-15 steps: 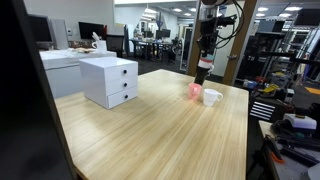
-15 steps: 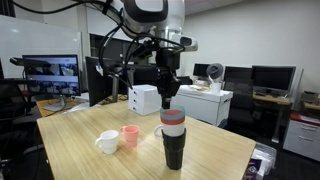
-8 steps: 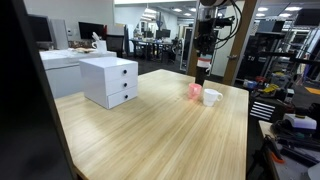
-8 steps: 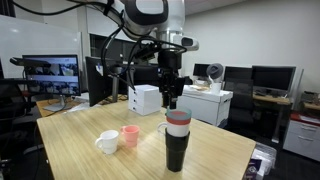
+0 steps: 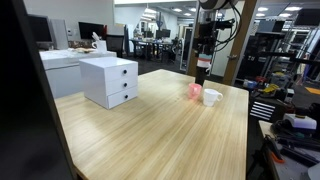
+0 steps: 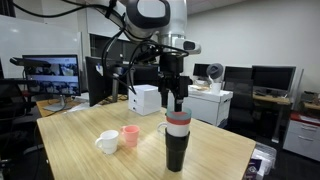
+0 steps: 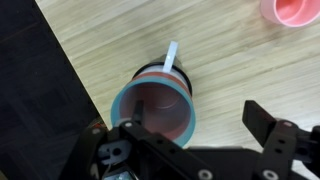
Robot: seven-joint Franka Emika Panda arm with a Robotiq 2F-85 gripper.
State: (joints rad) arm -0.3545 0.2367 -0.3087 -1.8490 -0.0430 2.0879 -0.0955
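In an exterior view, the hand (image 5: 202,52) hung right over the stack (image 5: 202,71) of cups. The stack stood upright at the far side of the surface (image 5: 150,130). The hand was too small there to tell how wide it was. A pink cup (image 5: 194,90) and a white cup (image 5: 211,97) sat just beside each other, near the stack. A white box (image 5: 110,80) with drawers stood well apart from them.

In an exterior view from another spot, the hand (image 6: 175,101) was just above the top of the stack (image 6: 177,140). Its fingers (image 6: 168,98) were spread wide apart, and it held nothing. The stack had a tall dark cup at the bottom and a red and a pale band on top. The pink cup (image 6: 130,136) and white cup (image 6: 107,142) sat near it on the surface (image 6: 90,160). The box (image 6: 146,98) was farther back.

The wrist view looked straight down into the stack (image 7: 155,105). The top cup had a blue-green rim and was pink inside. A white handle (image 7: 171,55) stuck out from it. The hand (image 7: 180,135) was open, with one dark finger (image 7: 275,128) clear of the rim. The pink cup (image 7: 295,10) showed in the corner.
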